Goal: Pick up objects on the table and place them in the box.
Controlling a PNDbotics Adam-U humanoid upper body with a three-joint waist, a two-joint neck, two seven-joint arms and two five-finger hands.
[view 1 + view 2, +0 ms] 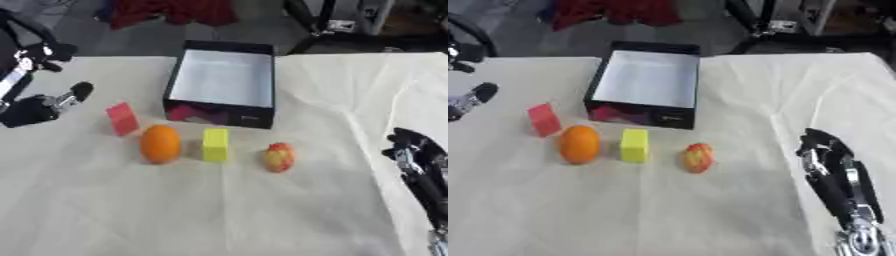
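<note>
Seemingly nothing was picked yet: the box (pixel 223 80) at the table's (pixel 289 215) far edge sat empty.
Orange (pixel 160 144), yellow block (pixel 215 144), apple (pixel 279 157) and red block (pixel 122 118) lay mid-table; left hand (pixel 48 105) neared the red block, finger state unclear; right hand (pixel 826 157) idled, fingers relaxed.

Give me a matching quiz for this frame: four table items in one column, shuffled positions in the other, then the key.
Items:
1. orange
2. yellow block
3. apple
4. red block

Positions:
A. rightmost of the row, nearest the right hand
B. farthest left, nearest the left hand
C. between orange and apple, before the box
D. between red block and yellow block

Pairs: 1-D, 2-C, 3-A, 4-B
</note>
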